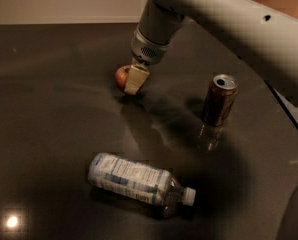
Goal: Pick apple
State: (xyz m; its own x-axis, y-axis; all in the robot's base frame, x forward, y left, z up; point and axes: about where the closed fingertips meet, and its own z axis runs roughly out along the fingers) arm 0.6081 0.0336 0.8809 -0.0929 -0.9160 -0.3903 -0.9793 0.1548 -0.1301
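Note:
The apple point(121, 76) is small, round and red with a yellowish patch. It is held just above the dark tabletop point(49, 114) at mid-left, towards the back. My gripper point(130, 80) reaches down from the grey arm point(229, 19) and is right at the apple. Its cream-coloured tip covers the apple's right side, and only the apple's left half shows. The apple looks to be just off the table.
A brown can point(219, 99) stands upright to the right of the apple, its top open. A clear plastic bottle point(139, 184) with a white cap lies on its side at the front. The table's edge runs down the right side.

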